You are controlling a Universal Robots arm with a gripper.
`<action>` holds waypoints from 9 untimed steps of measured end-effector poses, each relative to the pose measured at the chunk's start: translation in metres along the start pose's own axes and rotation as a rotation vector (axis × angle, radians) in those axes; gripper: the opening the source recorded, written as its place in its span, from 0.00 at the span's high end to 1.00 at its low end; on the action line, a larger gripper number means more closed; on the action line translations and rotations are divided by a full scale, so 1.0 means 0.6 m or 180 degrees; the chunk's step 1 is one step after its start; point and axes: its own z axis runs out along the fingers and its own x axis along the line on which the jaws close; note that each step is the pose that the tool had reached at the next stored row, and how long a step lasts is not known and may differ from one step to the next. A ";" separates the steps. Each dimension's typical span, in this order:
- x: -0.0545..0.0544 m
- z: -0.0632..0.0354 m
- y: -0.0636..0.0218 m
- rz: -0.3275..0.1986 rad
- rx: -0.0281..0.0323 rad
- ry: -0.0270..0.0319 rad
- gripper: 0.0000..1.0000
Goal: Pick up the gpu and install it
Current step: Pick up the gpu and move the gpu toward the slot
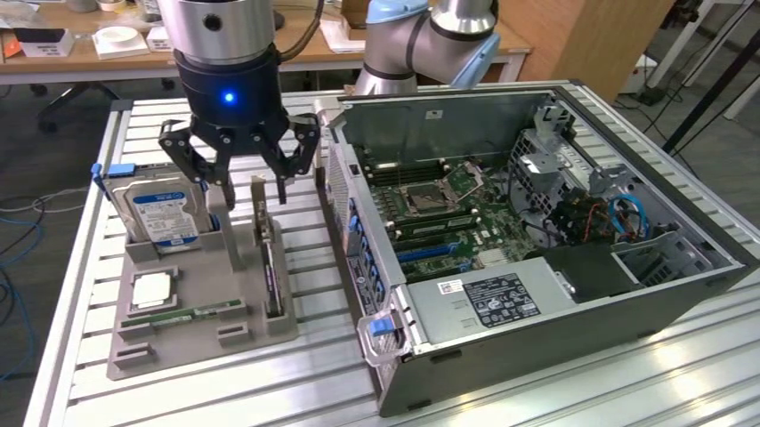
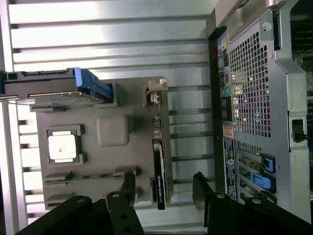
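Exterior view: the gripper (image 1: 252,191) hangs with its black fingers (image 1: 285,173) spread wide and nothing between them, just above the far end of the grey tray (image 1: 196,342), which lies on the slatted metal table (image 1: 535,391) toward the table's edge at the exterior view's left. The gpu (image 1: 270,267) stands on its long edge in a slot along the tray's side nearest the computer case (image 1: 535,294), with its silver bracket at the far end, under the fingertips; I cannot tell whether any fingertip touches it. The hard drive (image 1: 160,213) with the blue-white label stands upright at the tray's far corner, just beside the gripper. A square processor (image 1: 152,289) lies flat near the tray's left side, and the green memory stick (image 1: 178,313) sits in a slot toward the tray's near edge. The case lies open on the table beside the tray, its motherboard (image 1: 440,213) exposed. In the wrist view the gripper (image 2: 164,188) straddles the gpu (image 2: 159,171), one finger on each side with a clear gap to the card, and the tray (image 2: 112,132), hard drive (image 2: 49,85), processor (image 2: 62,147) and the case's perforated rear panel (image 2: 249,93) show beyond it
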 end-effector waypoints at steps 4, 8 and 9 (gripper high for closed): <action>-0.001 0.001 -0.009 0.0000 0.0000 0.0000 0.41; -0.001 0.002 -0.017 0.0000 0.0000 0.0000 0.41; -0.001 0.003 -0.019 0.0000 0.0000 0.0000 0.41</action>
